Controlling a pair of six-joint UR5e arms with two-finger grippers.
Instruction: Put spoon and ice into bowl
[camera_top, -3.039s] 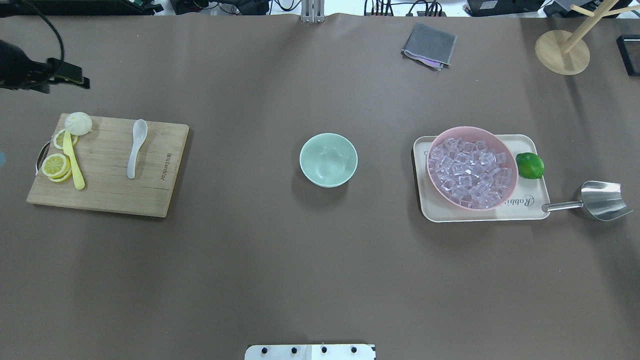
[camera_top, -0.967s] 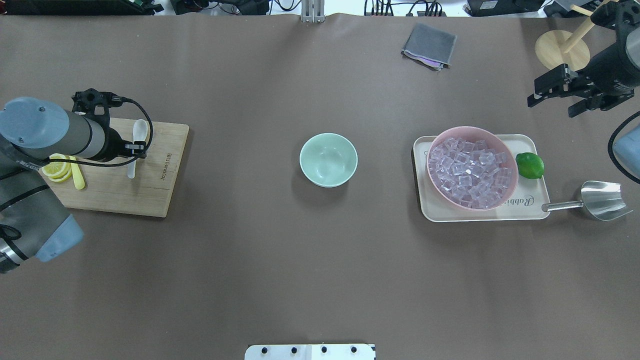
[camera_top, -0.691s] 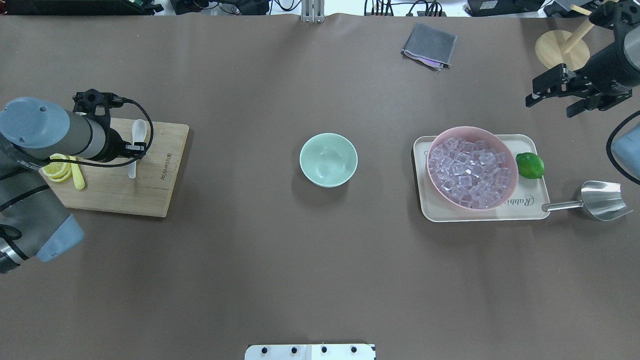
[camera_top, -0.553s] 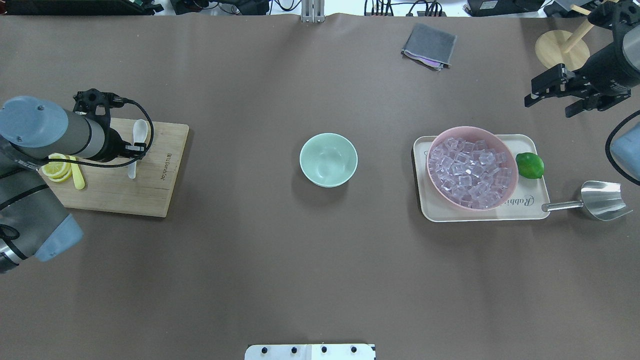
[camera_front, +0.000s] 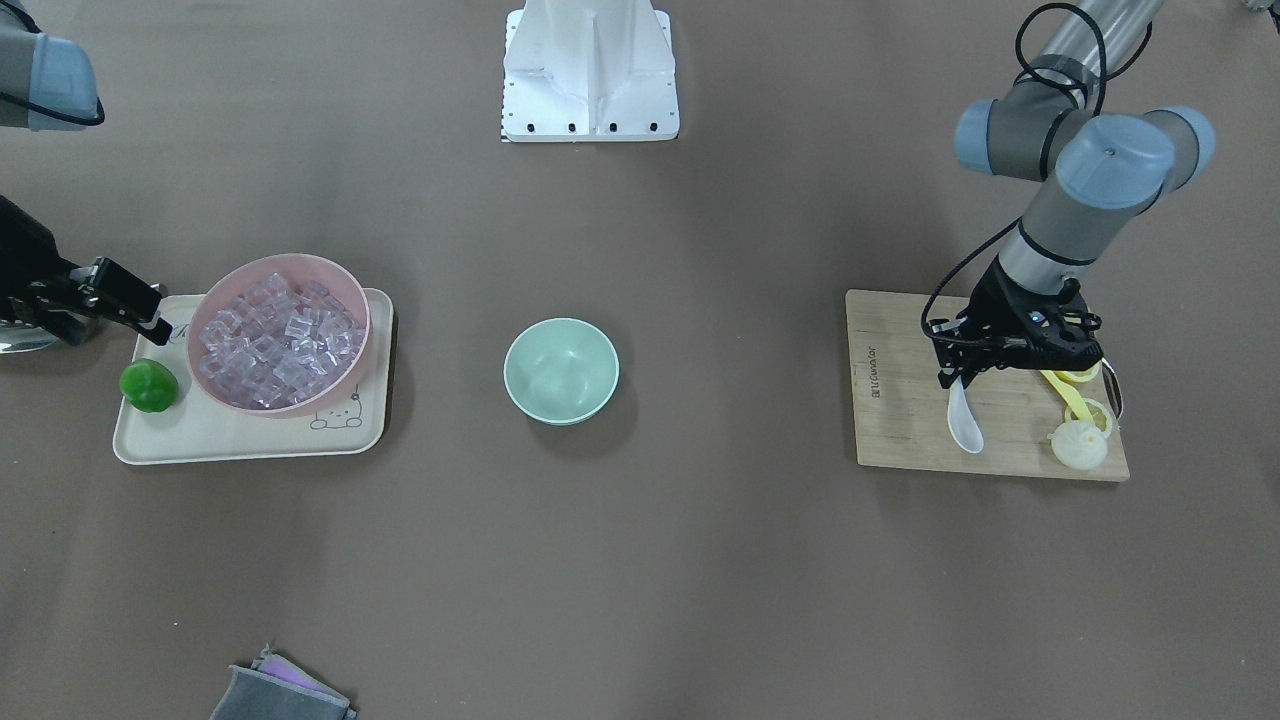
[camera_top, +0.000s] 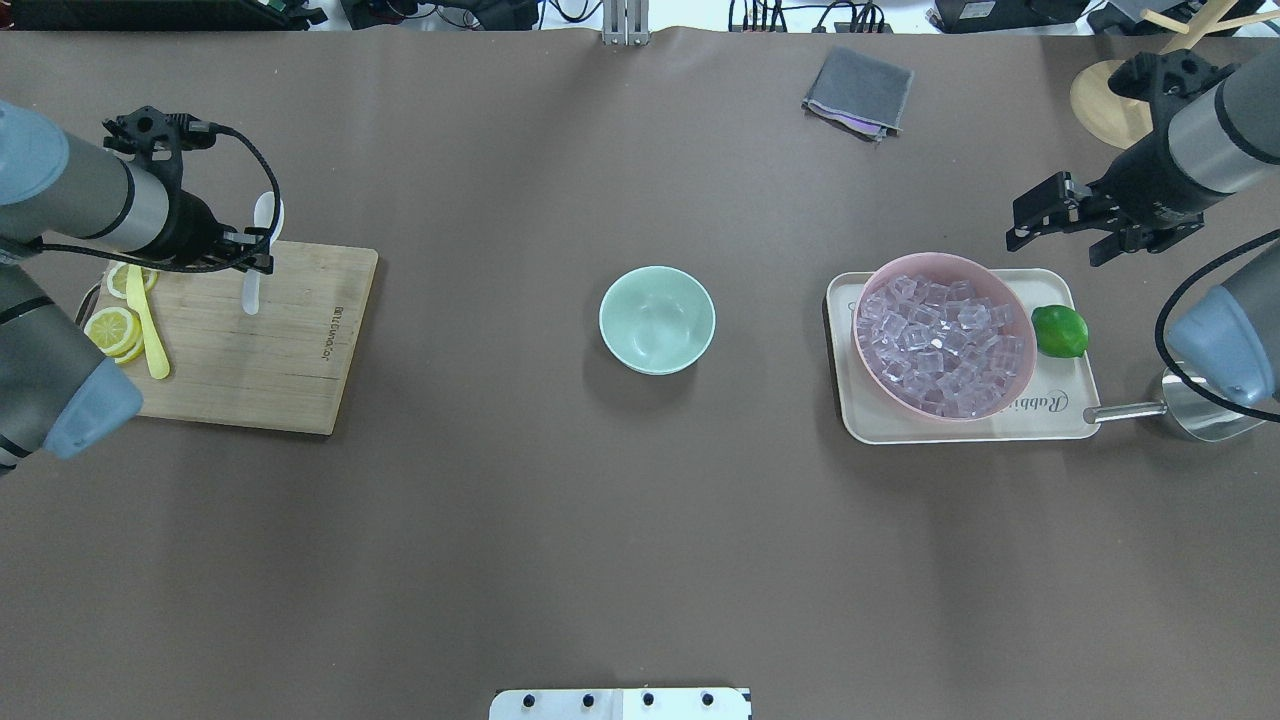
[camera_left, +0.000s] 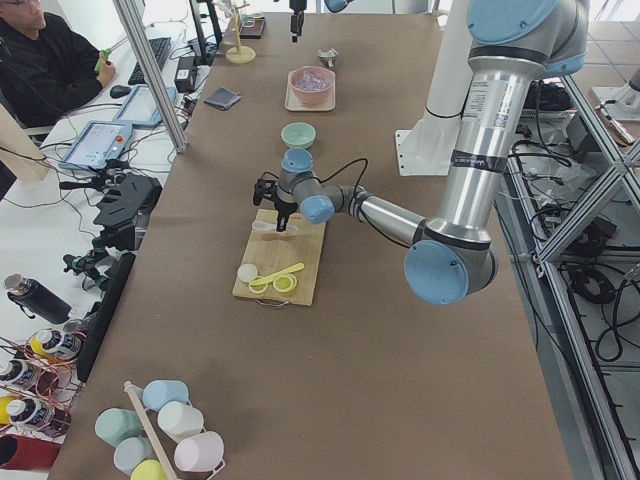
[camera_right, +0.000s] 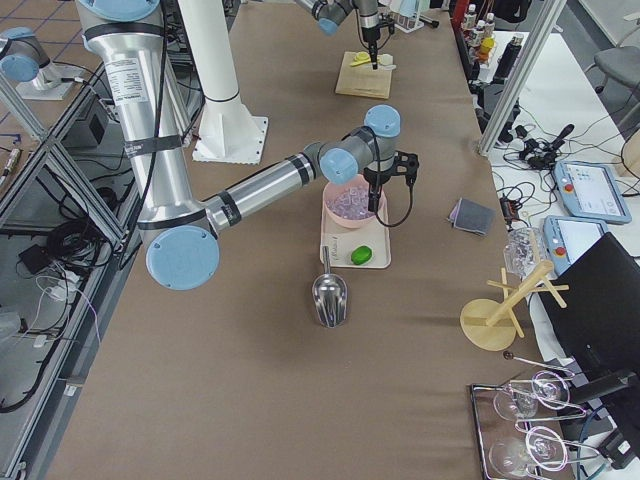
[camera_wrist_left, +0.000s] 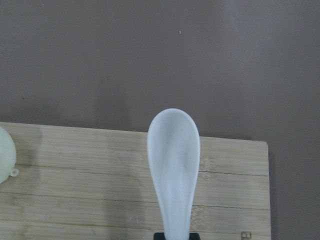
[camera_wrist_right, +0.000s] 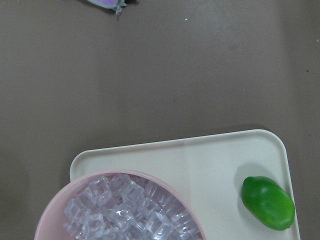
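Note:
The white spoon (camera_top: 258, 250) hangs by its handle in my left gripper (camera_top: 250, 268), lifted above the far edge of the wooden cutting board (camera_top: 260, 370). It is in the middle of the left wrist view (camera_wrist_left: 174, 165), scoop pointing away, and shows in the front view (camera_front: 965, 415). The mint-green bowl (camera_top: 657, 320) stands empty at the table's middle. The clear ice cubes (camera_top: 940, 345) fill a pink bowl (camera_top: 945, 256). My right gripper (camera_top: 1070, 232) is open and empty, hovering beyond the tray's far right corner. The right wrist view shows the ice (camera_wrist_right: 130, 215) below.
The pink bowl and a green lime (camera_top: 1059, 331) sit on a cream tray (camera_top: 1050, 420). A steel scoop (camera_top: 1200, 415) lies right of it. Lemon slices (camera_top: 110, 330) and a yellow utensil (camera_top: 148, 325) lie on the board. A grey cloth (camera_top: 858, 92) lies far back.
My left gripper has lifted the spoon off the board and carried it toward the far edge. My right arm has moved left and nearer, toward the pink bowl.

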